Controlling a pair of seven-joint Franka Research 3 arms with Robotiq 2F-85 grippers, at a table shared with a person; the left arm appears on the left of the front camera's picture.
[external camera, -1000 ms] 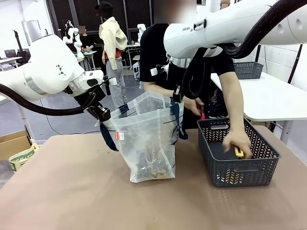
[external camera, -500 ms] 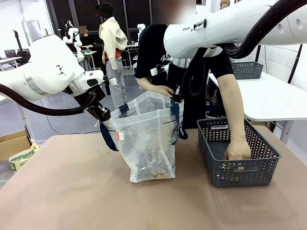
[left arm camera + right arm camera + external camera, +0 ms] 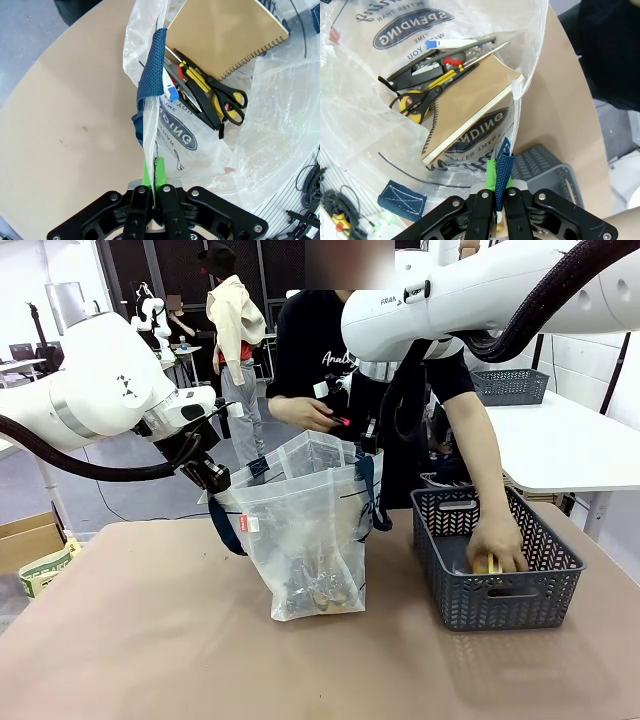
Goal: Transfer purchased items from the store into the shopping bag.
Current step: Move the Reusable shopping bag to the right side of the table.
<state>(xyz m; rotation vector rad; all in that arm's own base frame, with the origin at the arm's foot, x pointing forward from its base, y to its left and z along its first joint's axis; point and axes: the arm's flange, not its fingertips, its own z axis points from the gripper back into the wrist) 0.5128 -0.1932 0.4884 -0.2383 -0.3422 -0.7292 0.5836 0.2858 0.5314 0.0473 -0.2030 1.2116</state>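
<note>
Down in the basket (image 3: pixel 497 592) the slotted dark grey plastic wall hides part of the floor, and one hand (image 3: pixel 497 538) covers most of a yellow item (image 3: pixel 489 563), so its shape can't be read. The other hand (image 3: pixel 309 412) is up over the shopping bag (image 3: pixel 300 530), holding a small pink-red thing (image 3: pixel 343 422) that is too tiny to name. From the front, the load at the bottom of the bag is just a dark smear behind crinkled clear film. The wrist views sort it out: one spiral notebook (image 3: pixel 225 35) with a plain tan cover, one pair of scissors (image 3: pixel 222 100) with black-and-yellow handles, plus a few slim tools beside them that I can't tell apart. There is one bag and one basket, both standing on the brown table (image 3: pixel 140 640), the bag left of the basket and apart from it. Two arms hold the mouth open. The left end effector (image 3: pixel 153 167) has its green pads pinched together on the thin clear rim, just below a woven navy strap (image 3: pixel 152 65). The right end effector (image 3: pixel 497 180) is clamped on the opposite rim where the other navy strap is sewn on.
</note>
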